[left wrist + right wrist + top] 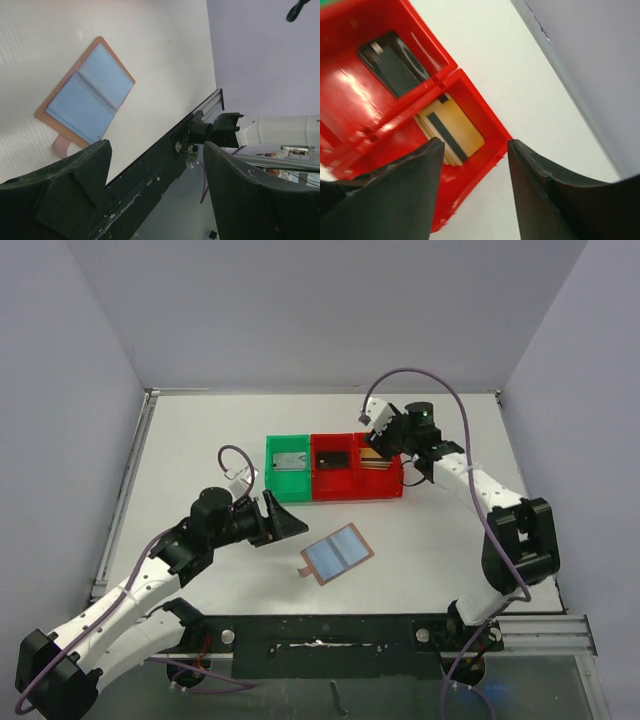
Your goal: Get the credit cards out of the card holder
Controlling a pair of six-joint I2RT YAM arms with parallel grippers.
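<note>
The card holder [338,555] lies open and flat on the table, light-blue lining up, its small tab at the near left. It also shows in the left wrist view [87,95]; I see no card in it. My left gripper [288,521] is open and empty, just left of the holder and above the table [156,150]. My right gripper [373,440] is open and empty over the rightmost red bin [475,145]. A yellow card with a black stripe [454,129] lies in that bin on other pale cards.
A row of bins stands behind the holder: a green bin [271,462] with a grey card [290,460], a red bin [317,486] with a dark card [333,458], and the right red bin [398,478]. Grey walls enclose the table.
</note>
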